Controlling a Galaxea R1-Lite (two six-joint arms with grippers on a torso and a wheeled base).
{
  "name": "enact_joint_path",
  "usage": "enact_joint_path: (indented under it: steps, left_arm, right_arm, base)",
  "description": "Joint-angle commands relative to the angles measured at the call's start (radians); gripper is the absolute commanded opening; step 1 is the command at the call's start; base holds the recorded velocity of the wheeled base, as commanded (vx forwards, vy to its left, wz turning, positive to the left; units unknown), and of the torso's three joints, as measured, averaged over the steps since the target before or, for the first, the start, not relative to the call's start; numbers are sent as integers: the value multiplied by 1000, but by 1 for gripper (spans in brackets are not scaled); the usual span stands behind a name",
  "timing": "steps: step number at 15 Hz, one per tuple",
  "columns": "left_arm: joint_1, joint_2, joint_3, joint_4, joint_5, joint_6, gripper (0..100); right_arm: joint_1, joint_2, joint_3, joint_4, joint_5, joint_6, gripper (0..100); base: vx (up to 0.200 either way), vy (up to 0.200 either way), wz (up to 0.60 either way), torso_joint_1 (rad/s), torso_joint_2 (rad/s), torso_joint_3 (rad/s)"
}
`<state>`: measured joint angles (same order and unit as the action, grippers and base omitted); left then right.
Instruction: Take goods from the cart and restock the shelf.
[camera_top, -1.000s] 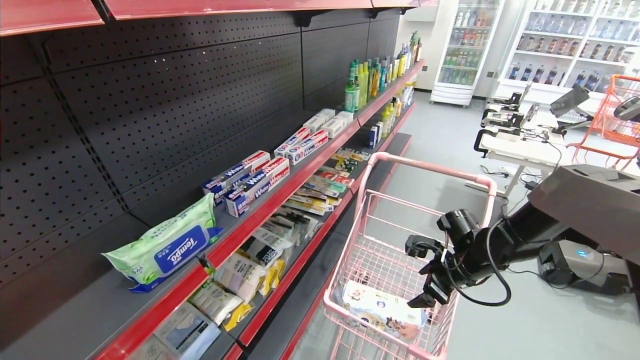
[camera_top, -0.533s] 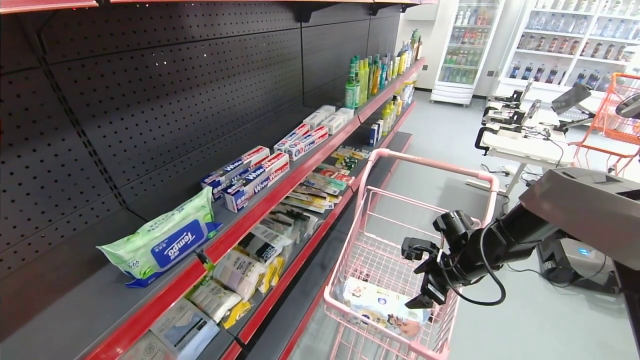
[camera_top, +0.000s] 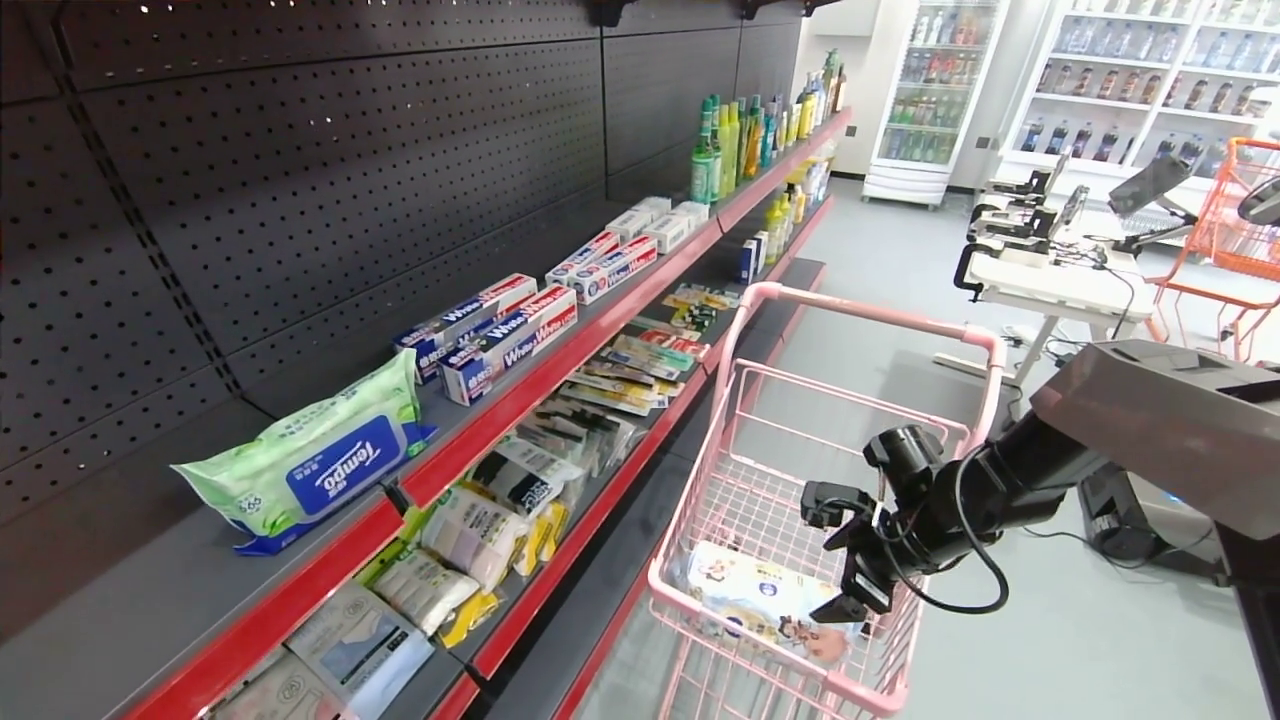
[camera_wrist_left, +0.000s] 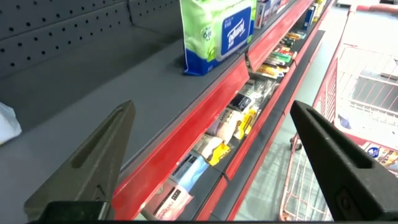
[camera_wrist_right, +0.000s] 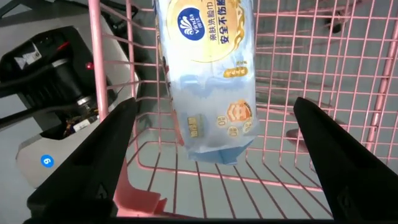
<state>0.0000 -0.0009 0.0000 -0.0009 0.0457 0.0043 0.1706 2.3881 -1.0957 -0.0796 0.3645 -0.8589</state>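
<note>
A pale blue-and-white wipes pack (camera_top: 750, 598) (camera_wrist_right: 208, 74) lies on the floor of the pink cart (camera_top: 860, 318). My right gripper (camera_top: 846, 592) (camera_wrist_right: 214, 104) hangs open just above the pack, inside the cart's near right corner, with its fingers spread wider than the pack. A green wipes pack (camera_top: 310, 455) (camera_wrist_left: 217, 31) stands on the grey shelf (camera_top: 150, 590) behind the red front rail. My left gripper (camera_wrist_left: 211, 109) is open with nothing in it, level with that shelf and some way short of the green pack.
Toothpaste boxes (camera_top: 505, 335) and bottles (camera_top: 730, 150) line the shelf farther along. The lower shelf (camera_top: 560, 440) holds several small packets. An orange cart (camera_top: 1235, 200) and a white table (camera_top: 1050, 285) stand on the open floor to the right.
The head camera has moved, so the near shelf has shifted in the picture. Relative to the cart, my right gripper has sunk a little closer to the wipes pack.
</note>
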Motion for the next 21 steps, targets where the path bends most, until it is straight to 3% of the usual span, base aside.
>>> enact_joint_path:
  steps: [1,10,21]
  left_arm:
    - [0,1,0,-1,0,0,100]
    - [0,1,0,-1,0,0,100]
    - [0,1,0,-1,0,0,100]
  right_arm:
    - [-3,-1,-4,0,1,0,100]
    - [-20,8,-33,-2,1,0,100]
    - [7,103,-95,1,65,14,100]
  base:
    - [0,0,0,-168,349,183]
    - [0,0,0,-155,340,180]
    - [0,0,0,-5,16,8]
